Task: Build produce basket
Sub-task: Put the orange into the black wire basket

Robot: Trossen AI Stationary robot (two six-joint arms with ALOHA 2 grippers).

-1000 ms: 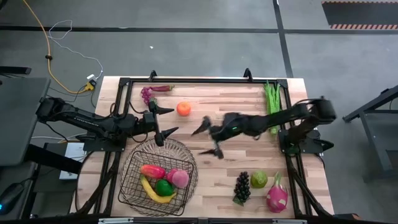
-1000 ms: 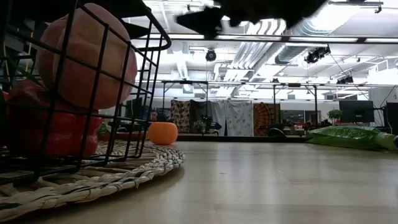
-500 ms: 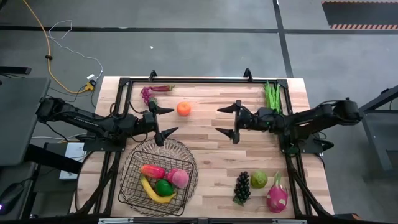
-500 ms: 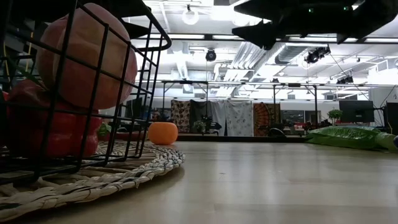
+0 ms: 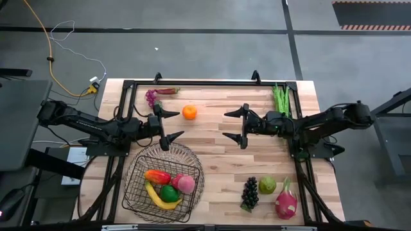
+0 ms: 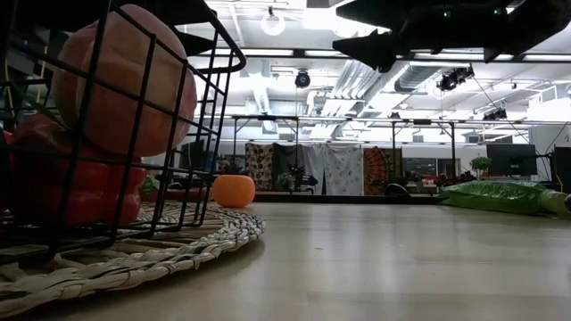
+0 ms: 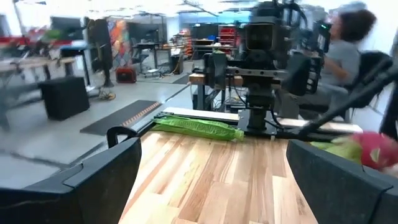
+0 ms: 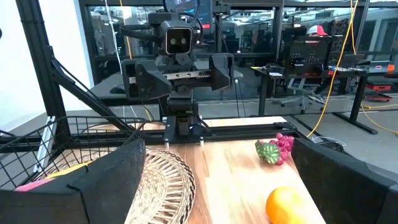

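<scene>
The dark wire basket stands on a round woven mat near the table's near-left edge and holds a mango, a banana, a lime and a peach. The orange and purple grapes lie at the far left, green beans at the far right. Dark grapes, a pear and a dragon fruit lie near right. My left gripper hovers open just beyond the basket. My right gripper hovers open at mid-table, facing it.
The bare wooden table stretches between the basket and the near-right fruit. A black frame rail runs along the far edge. In the low view the basket fills the left, with the orange and beans beyond.
My right gripper has drawn back from near the basket's far-right rim toward the table's right and far side, levelled out with its fingers pointing left, and then stayed still. It was open throughout. No fruit has moved.
</scene>
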